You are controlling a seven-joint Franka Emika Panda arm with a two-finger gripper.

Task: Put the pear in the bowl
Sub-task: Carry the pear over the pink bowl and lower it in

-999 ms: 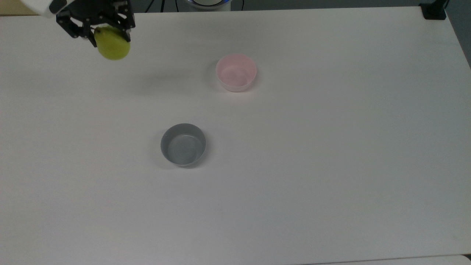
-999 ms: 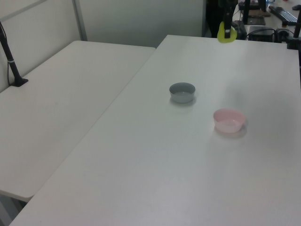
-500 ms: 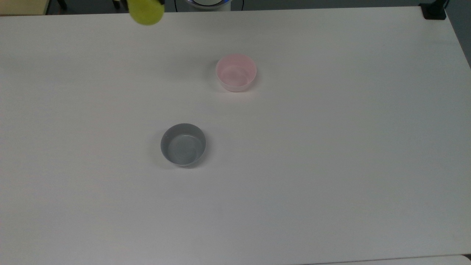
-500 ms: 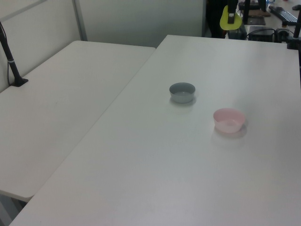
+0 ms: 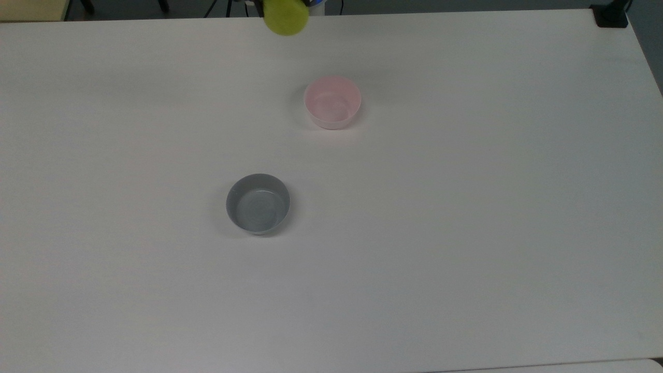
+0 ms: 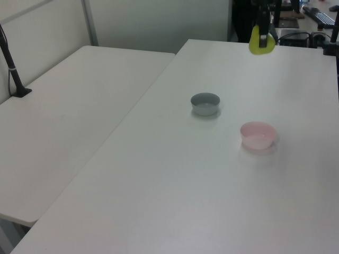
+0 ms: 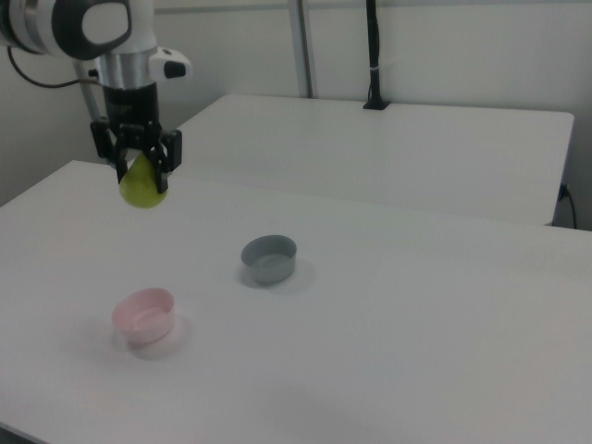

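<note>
The yellow-green pear (image 7: 142,188) hangs in the air, held round its wide body by my gripper (image 7: 139,165), which is shut on it. In the top view the pear (image 5: 285,18) sits at the upper edge, up and to the left of the pale pink bowl (image 5: 332,102). In the left view the pear (image 6: 261,42) hangs high above the table's far end, well beyond the pink bowl (image 6: 258,135). In the right view the pink bowl (image 7: 144,315) stands on the table below the pear and is empty.
A grey bowl (image 5: 258,203) of like size stands nearer the table's middle, also empty (image 7: 269,258). A second white table (image 6: 63,111) adjoins in the left view's left. A black clamp (image 5: 611,15) sits at the top view's upper right corner.
The pear and gripper have risen and travelled toward the top view's right along the far edge, from the upper left corner to just left of the pink bowl's column.
</note>
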